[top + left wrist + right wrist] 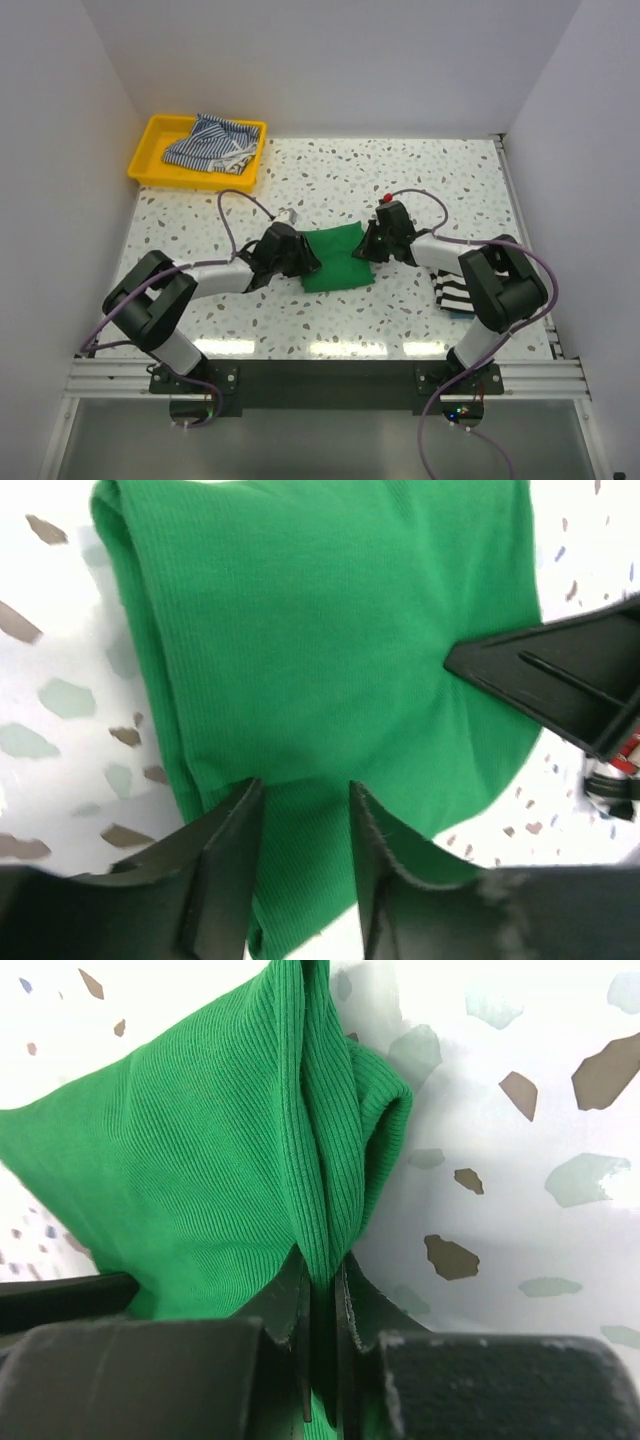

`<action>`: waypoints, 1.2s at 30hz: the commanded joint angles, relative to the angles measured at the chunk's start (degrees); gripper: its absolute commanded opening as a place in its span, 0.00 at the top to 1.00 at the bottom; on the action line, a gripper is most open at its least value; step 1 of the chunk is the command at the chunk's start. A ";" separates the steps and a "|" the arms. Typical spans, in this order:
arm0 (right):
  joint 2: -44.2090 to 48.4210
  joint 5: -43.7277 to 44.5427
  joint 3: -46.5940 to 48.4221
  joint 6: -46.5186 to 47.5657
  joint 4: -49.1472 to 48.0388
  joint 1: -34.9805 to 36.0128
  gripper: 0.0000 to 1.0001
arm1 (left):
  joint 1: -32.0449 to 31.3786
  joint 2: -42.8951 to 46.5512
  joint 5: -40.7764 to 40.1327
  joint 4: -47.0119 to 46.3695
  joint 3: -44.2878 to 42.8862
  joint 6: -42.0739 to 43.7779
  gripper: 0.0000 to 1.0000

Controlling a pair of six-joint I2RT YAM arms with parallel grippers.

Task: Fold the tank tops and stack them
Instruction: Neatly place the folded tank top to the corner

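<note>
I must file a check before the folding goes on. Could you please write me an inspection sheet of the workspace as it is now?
Surface: speckled table, flat.
Job's things: green tank top part-folded at centre; blue-and-white striped tank top in yellow tray, far left; black-and-white striped tank top by right arm, partly hidden.
Clutter: nothing seen.
Grippers: left gripper open over the green cloth's edge; right gripper shut on a fold of it.
Cables: purple cables loop over the table.
Surroundings: white walls on three sides.
</note>
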State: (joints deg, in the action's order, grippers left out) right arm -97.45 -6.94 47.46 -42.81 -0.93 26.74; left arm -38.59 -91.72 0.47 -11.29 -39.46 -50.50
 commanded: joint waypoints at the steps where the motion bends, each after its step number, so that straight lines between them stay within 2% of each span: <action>1: -0.29 6.41 1.05 7.03 14.98 0.50 1.00 | -0.70 4.17 1.73 5.13 -0.87 0.74 0.54; 2: 0.15 7.89 1.31 7.99 17.34 0.50 1.00 | -0.61 6.62 1.64 6.27 -1.49 1.36 0.47; 5: 2.35 10.71 2.19 10.98 22.35 0.42 1.00 | -0.61 12.68 1.38 11.19 -3.94 4.00 0.38; 9: 5.16 18.08 4.39 14.85 29.48 0.42 1.00 | -0.61 20.52 1.99 19.79 -5.63 7.78 0.36; 17: 11.40 29.34 9.40 18.19 43.00 0.33 1.00 | -0.35 34.84 7.35 25.88 -1.41 14.81 0.34; 25: 13.95 36.55 14.76 19.87 51.99 -0.11 1.00 | 0.44 39.34 10.69 26.76 1.58 19.21 0.34; 36: 14.66 41.83 22.49 23.82 59.55 -4.33 1.00 | 5.81 38.11 18.68 23.77 5.27 22.64 0.35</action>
State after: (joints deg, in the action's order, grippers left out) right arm -84.73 30.92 66.26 -21.45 54.74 23.46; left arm -33.58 -53.49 15.07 14.94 -34.87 -30.30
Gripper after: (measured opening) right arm 0.063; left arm 0.656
